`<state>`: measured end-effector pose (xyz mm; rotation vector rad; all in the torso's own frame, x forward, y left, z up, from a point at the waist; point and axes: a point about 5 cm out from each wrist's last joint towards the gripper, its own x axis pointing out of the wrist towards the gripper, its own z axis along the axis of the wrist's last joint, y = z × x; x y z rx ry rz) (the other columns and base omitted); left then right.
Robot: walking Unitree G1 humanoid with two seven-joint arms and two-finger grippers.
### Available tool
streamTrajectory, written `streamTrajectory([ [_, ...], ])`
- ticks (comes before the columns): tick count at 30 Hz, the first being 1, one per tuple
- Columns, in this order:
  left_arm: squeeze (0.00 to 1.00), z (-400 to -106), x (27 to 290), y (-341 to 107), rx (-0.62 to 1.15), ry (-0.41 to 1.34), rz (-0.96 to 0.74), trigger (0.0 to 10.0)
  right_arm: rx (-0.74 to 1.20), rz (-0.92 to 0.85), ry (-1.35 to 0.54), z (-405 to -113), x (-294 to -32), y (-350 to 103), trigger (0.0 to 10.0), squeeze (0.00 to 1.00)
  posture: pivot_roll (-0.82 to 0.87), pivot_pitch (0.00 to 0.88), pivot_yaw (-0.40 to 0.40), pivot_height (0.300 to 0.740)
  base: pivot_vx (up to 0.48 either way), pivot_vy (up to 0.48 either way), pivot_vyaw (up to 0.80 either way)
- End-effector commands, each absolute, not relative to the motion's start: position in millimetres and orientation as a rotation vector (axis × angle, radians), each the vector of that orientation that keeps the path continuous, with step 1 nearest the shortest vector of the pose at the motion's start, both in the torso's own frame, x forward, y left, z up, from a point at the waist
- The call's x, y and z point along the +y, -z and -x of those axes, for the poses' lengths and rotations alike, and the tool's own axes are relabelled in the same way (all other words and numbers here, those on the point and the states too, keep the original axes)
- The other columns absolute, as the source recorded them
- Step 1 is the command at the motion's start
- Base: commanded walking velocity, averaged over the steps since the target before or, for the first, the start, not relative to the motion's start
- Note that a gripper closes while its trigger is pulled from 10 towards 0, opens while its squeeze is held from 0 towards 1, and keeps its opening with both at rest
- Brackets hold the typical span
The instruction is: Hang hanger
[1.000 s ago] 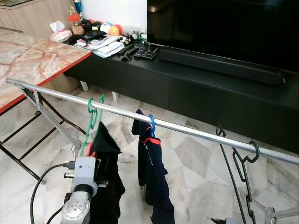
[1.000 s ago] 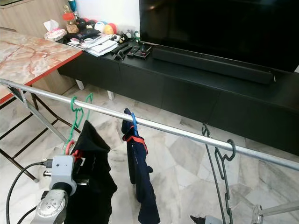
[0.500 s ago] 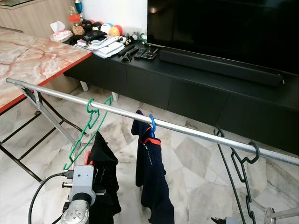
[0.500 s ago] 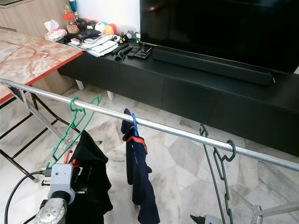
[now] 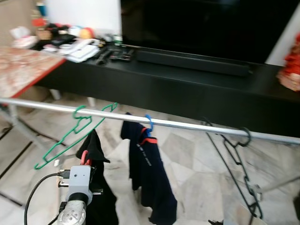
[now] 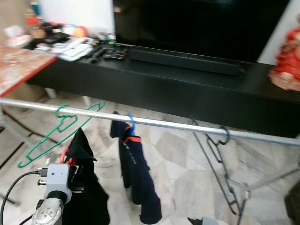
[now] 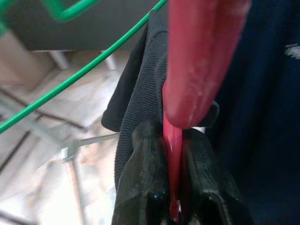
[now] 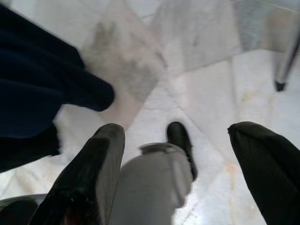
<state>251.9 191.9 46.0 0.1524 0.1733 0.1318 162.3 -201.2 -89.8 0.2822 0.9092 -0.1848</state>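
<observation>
A red hanger (image 7: 197,61) carrying a black garment (image 5: 102,192) is held below the metal rail (image 5: 197,126), at its left part. My left gripper (image 7: 173,137) is shut on the hanger's thin neck, and its silver wrist (image 5: 77,180) sits beside the garment. On the rail hang a bare green wire hanger (image 5: 70,133), tilted out to the left, a blue hanger (image 5: 149,123) with a navy garment (image 5: 150,173), and dark grey hangers (image 5: 241,150) at the right. My right gripper (image 8: 176,131) is open low over the marble floor, holding nothing.
Behind the rail stands a long black TV console (image 5: 187,89) with a soundbar, remotes and papers. A marble-topped table (image 5: 18,65) is at the left. A red ornament (image 5: 290,65) sits at the console's right end. The rack's leg (image 8: 288,61) stands near my right gripper.
The camera has turned right and the picture is blurred. The green hanger swung out to the left on the rail. My left gripper with the red hanger and black garment moved a little at about the same height.
</observation>
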Motion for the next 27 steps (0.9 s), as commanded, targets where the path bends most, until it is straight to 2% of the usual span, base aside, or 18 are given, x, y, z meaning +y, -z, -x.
streamTrajectory([
  [1,0.00,-252.9,191.5,-50.1,0.144,-0.131,-0.156,10.0,0.917,-0.281,0.188,-160.8,-202.5,90.3,10.0,0.00,-0.03,0.110,0.006,0.740,0.000,0.000,-0.77],
  [9,0.00,-253.6,192.8,-50.3,0.143,-0.149,-0.147,10.0,0.919,-0.281,0.185,-160.9,-202.4,90.3,10.0,0.00,-0.03,0.111,0.006,0.740,0.000,0.000,-0.78],
  [12,0.00,-253.8,193.5,-50.3,0.146,-0.158,-0.142,10.0,0.920,-0.278,0.179,-161.0,-202.4,90.2,10.0,0.00,-0.03,0.113,0.005,0.740,0.000,0.480,-0.78],
  [27,0.00,-254.8,192.8,-52.5,0.133,-0.156,-0.150,10.0,0.914,-0.280,0.181,-161.1,-202.0,90.1,10.0,0.00,-0.03,0.116,0.009,0.740,0.000,0.000,0.00],
])
